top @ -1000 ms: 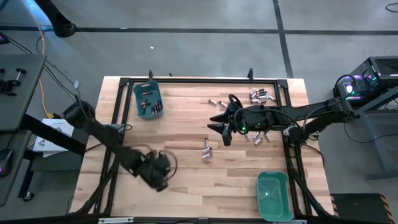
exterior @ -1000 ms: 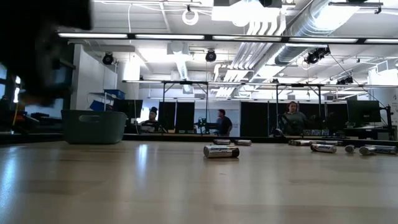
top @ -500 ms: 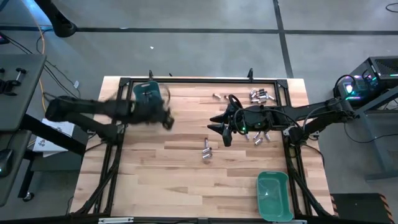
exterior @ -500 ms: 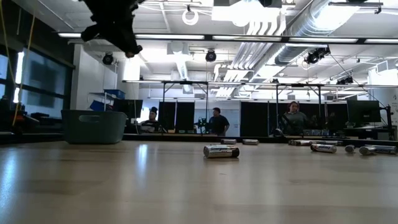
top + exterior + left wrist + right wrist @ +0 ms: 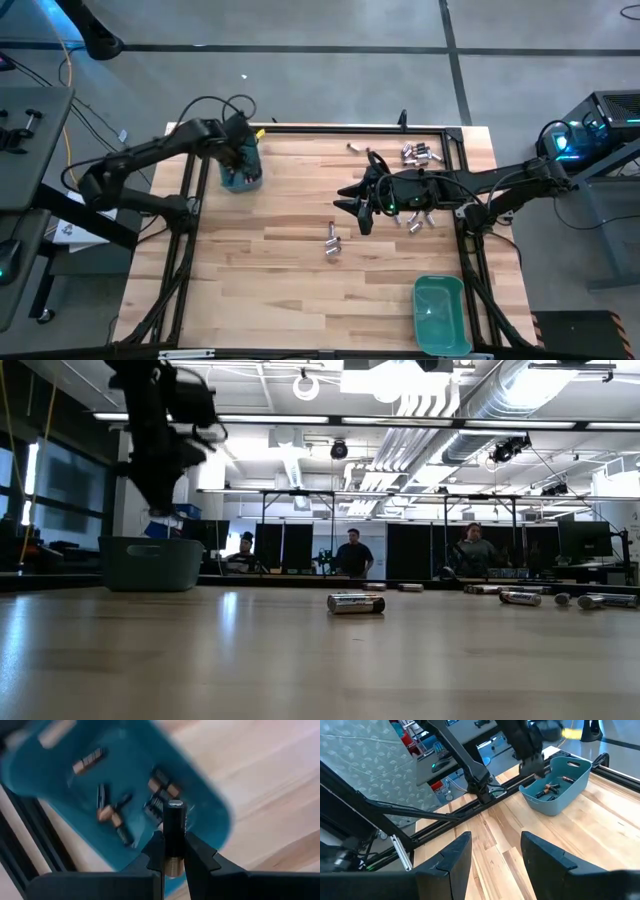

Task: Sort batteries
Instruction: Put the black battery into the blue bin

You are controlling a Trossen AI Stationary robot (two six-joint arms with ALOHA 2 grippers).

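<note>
On the worktop (image 5: 300, 250), a teal bin (image 5: 240, 172) sits at 10 o'clock with several dark batteries (image 5: 112, 815) inside. The left hand (image 5: 172, 862) hangs above it, clamped on 1 dark battery (image 5: 174, 837) standing upright between the fingers. The right hand (image 5: 352, 208) hovers near centre, fingers apart, holding nothing. Loose batteries (image 5: 332, 243) lie just below it, more at 1 o'clock (image 5: 420, 153).

— What sort of place is this?
— A robotics lab. Bare ducts (image 5: 470, 405) and strip lights (image 5: 300, 418) run overhead, monitors (image 5: 585, 540) line benches, people (image 5: 351, 555) sit at workstations.
— And here?
— A framed wooden table (image 5: 300, 270) on a grey concrete floor (image 5: 300, 90), cables (image 5: 95, 125) trailing beside it.
</note>
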